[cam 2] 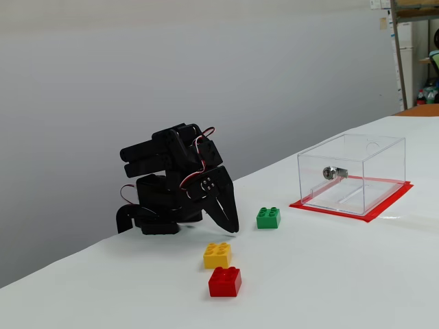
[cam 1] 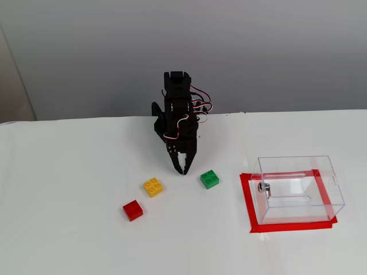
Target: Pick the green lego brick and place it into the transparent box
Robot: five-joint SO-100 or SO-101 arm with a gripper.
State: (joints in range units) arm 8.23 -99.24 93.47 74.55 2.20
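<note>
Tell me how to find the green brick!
Start at the big transparent box standing inside the red tape frame. Look toward the black arm's pincer; the green lego brick lies between them. It is the only green one; the others are yellow and red.

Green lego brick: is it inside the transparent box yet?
No, the green lego brick lies on the table between the hand and the transparent box, which holds no brick.
</note>
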